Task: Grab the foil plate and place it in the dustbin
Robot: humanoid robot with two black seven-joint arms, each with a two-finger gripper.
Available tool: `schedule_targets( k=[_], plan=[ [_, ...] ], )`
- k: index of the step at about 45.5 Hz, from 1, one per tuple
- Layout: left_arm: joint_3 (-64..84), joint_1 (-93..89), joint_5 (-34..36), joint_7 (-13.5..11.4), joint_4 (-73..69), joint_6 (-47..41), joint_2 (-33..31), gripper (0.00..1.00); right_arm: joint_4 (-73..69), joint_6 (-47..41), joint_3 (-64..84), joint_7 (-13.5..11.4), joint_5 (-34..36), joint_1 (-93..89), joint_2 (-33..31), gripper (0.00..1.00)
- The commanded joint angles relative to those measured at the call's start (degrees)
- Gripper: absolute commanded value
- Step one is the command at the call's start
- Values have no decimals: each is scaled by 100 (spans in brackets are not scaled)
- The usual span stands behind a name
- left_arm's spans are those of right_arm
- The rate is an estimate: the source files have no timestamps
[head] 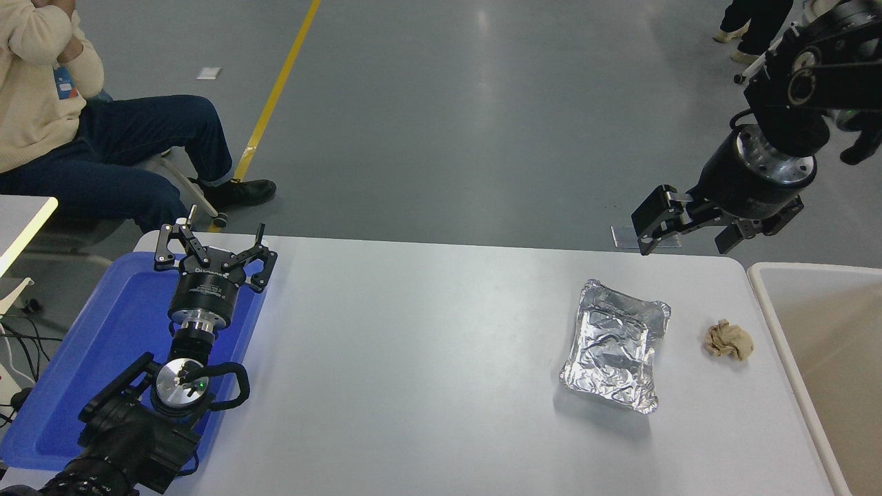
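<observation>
On the left side of the view, the left gripper (215,253) is parked at roughly 8 o'clock over the flat blue plastic tray (83,386), its fingers spread and holding nothing; this position keeps it clear of the working area on the other side of the white table (413,358). At about 4 o'clock lies the crinkled silver aluminium-foil plate (614,353), resting flat on the table with its rumpled rim facing up and nothing touching it. Just beside it, toward 3 o'clock, sits a small crumpled tan paper ball (728,340), apart from the plate. At the right edge stands the large rectangular dustbin with pale white rim and beige inside (772,324), mouth open upward, placed near the plate so that the transfer path is short. Farther out, at about 2 o'clock, the right gripper (692,231) hangs above the far table edge, jaws parted and empty, well above the plate and beyond it. Judged from this, the pick has not begun; the gripper must descend toward the plate's raised rim. A seated person (62,131) occupies 10 o'clock.
</observation>
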State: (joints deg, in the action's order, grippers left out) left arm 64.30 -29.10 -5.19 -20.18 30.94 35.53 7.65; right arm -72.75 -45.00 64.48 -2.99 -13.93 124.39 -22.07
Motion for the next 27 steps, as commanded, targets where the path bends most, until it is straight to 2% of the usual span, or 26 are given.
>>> schedule_targets(
  k=[1, 27],
  plan=[
    [4, 1, 0, -4, 0, -3, 0, 100, 6, 0, -5, 0, 4, 68, -52, 100],
    [4, 1, -9, -4, -9, -3, 0, 100, 50, 0, -111, 0, 57, -11, -298, 100]
  ],
)
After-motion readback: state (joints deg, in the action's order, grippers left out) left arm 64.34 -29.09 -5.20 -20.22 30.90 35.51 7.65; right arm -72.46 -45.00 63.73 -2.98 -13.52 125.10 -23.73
